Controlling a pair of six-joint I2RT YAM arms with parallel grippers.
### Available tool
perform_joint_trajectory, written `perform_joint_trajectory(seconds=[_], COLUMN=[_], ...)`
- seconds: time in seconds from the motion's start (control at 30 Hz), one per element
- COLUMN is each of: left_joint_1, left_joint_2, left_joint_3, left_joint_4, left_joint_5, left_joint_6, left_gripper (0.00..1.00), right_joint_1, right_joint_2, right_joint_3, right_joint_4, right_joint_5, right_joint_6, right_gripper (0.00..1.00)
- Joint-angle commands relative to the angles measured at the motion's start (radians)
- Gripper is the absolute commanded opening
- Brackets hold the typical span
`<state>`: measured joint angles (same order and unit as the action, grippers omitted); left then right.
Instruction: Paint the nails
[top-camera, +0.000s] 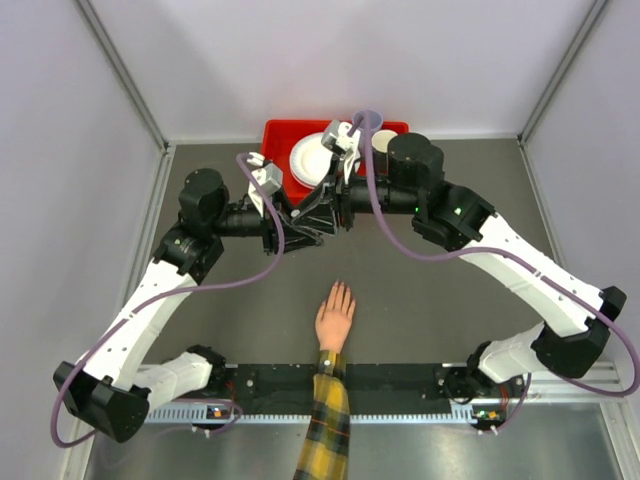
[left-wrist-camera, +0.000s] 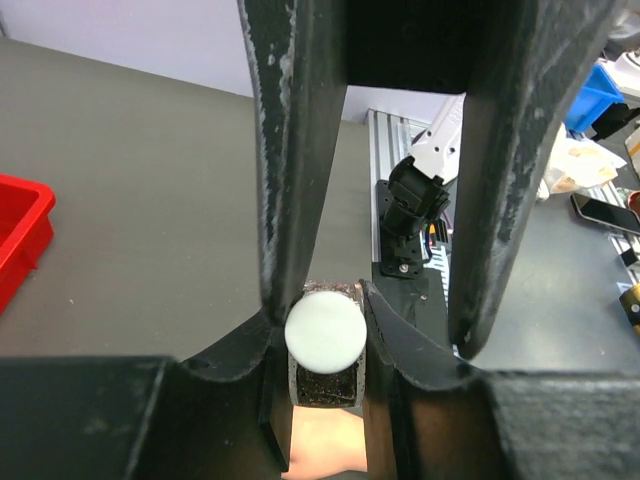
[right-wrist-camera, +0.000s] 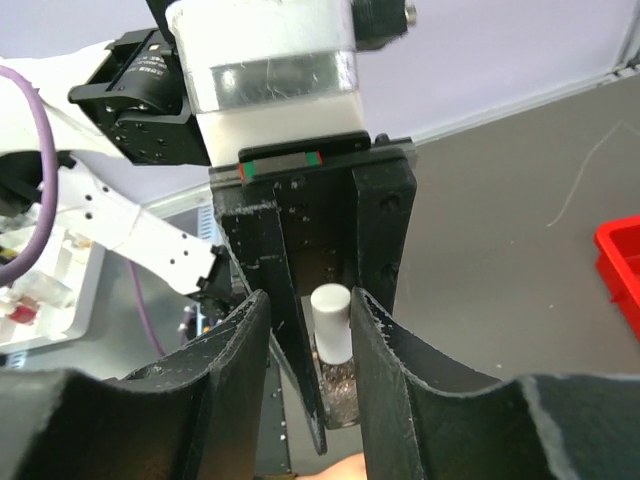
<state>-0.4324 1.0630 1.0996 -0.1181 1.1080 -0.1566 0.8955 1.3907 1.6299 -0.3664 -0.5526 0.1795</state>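
A peach hand (top-camera: 335, 318) with a yellow-and-dark plaid sleeve (top-camera: 325, 430) lies flat on the grey table, fingers pointing away; its tiny nails (top-camera: 340, 291) are barely visible. Both grippers meet in the air beyond the fingertips. My left gripper (top-camera: 312, 226) (left-wrist-camera: 320, 305) is shut on the body of a small glitter nail polish bottle (left-wrist-camera: 325, 385) with a white cap (left-wrist-camera: 325, 335). My right gripper (top-camera: 325, 208) (right-wrist-camera: 311, 295) is open, its fingers (left-wrist-camera: 290, 150) straddling the cap (right-wrist-camera: 330, 322). Only the bottle's white cap shows in the top view. Part of the hand shows below the bottle in the left wrist view (left-wrist-camera: 325, 445).
A red tray (top-camera: 280, 135) with white plates (top-camera: 310, 158) and a cup (top-camera: 385, 142) stands at the back centre, just behind the grippers. A black rail (top-camera: 400, 380) runs along the near edge under the sleeve. Grey walls close in the sides.
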Motion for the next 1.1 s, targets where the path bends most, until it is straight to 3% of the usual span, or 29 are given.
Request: perform_joint_trajectory(seconds=[0.0, 0.2, 0.4, 0.53, 0.77, 1.07], left_joint_1=[0.001, 0.003, 0.001, 0.001, 0.003, 0.001], left_joint_2=[-0.001, -0.008, -0.012, -0.015, -0.031, -0.031], left_joint_3=[0.043, 0.043, 0.045, 0.042, 0.045, 0.051], left_joint_4=[0.028, 0.034, 0.041, 0.048, 0.0, -0.123], left_joint_5=[-0.005, 0.003, 0.01, 0.019, -0.023, -0.091], left_joint_6=[0.009, 0.005, 0.0, -0.006, 0.049, 0.181], left_gripper=[0.0, 0.0, 0.0, 0.0, 0.0, 0.0], right_joint_1=[0.057, 0.077, 0.077, 0.076, 0.063, 0.039], right_joint_2=[0.025, 0.041, 0.036, 0.039, -0.001, -0.088], right_joint_3=[0.076, 0.076, 0.058, 0.038, -0.002, -0.039], right_joint_4=[-0.031, -0.054, -0.065, -0.051, 0.001, -0.008], right_joint_5=[0.082, 0.121, 0.114, 0.059, 0.072, 0.193], right_joint_6=[-0.077, -0.103, -0.11, -0.091, -0.043, 0.034], right_gripper=[0.37, 0.28, 0.31, 0.26, 0.0, 0.0])
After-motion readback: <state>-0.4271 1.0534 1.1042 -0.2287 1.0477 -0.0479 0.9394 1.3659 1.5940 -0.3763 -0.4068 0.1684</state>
